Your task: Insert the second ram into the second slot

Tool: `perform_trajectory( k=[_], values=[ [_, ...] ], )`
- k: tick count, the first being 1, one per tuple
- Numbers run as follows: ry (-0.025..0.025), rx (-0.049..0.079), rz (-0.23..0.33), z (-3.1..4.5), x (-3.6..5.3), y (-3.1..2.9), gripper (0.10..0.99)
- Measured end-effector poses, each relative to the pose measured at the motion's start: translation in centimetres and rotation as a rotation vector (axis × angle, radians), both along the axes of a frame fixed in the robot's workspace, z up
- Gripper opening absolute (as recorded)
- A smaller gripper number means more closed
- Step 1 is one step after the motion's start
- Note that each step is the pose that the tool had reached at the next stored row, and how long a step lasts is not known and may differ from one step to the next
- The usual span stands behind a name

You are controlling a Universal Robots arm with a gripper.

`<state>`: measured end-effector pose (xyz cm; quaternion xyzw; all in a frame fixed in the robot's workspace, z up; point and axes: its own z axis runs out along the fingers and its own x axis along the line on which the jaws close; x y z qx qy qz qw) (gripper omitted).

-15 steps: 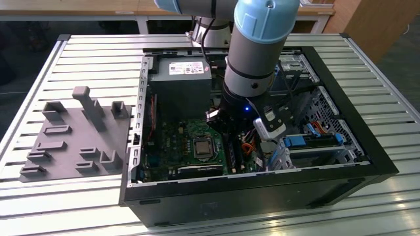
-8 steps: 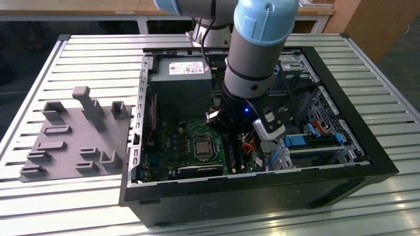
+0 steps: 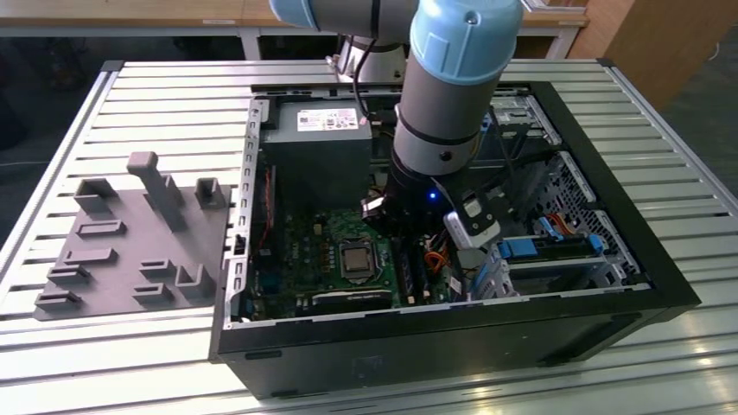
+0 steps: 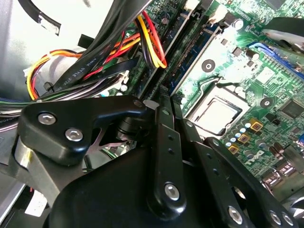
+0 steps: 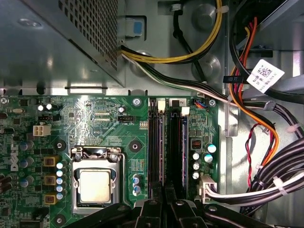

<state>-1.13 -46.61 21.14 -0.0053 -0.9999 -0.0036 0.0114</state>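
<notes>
Above the motherboard [image 5: 104,123], hand [image 5: 164,202] closed at the slots, second ram [image 5: 183,147] just beyond its tips

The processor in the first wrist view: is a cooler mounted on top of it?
No, the processor shows its bare metal top, with nothing mounted over it.

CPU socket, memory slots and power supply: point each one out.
CPU socket [image 5: 96,184]: first wrist view, on the silver lid of the chip.
Memory slots [image 5: 166,152]: first wrist view, on the dark parallel slots beside the socket.
Power supply [image 3: 317,147]: exterior view, on its grey top face.
</notes>
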Motion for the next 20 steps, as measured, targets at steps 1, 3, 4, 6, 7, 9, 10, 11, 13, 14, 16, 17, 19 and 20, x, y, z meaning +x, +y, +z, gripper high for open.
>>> perform_trajectory(
  k=[1, 3, 4, 6, 7, 9, 10, 11, 13, 14, 16, 17, 19, 20],
  values=[
    [0.0001, 0.000, 0.000, 0.00, 0.00, 0.00, 0.133],
    [-0.0002, 0.000, 0.000, 0.00, 0.00, 0.00, 0.145],
    [-0.0002, 0.000, 0.000, 0.00, 0.00, 0.00, 0.145],
    [0.0000, 0.000, 0.000, 0.13, 0.00, 0.00, 0.208],
    [0.0000, 0.000, 0.000, 0.25, 0.00, 0.00, 0.208],
    [0.0000, 0.000, 0.000, 0.67, 0.00, 0.00, 0.208],
    [-0.0001, 0.000, 0.000, 0.95, 0.00, 0.00, 0.208],
    [0.0000, 0.000, 0.000, 1.26, 0.00, 0.00, 0.208],
    [0.0000, 0.000, 0.000, 1.84, 0.00, 0.00, 0.208],
    [0.0000, 0.000, 0.000, 1.99, 0.00, 0.00, 0.208],
    [-0.0001, 0.000, 0.000, 2.01, 0.00, 0.00, 0.208],
    [-0.0001, 0.001, 0.000, 2.01, 0.00, 0.00, 0.192],
    [0.0000, 0.000, 0.000, 2.03, 0.00, 0.00, 0.192],
    [0.0000, 0.000, 0.000, 2.03, 0.00, 0.00, 0.129]
  ],
)
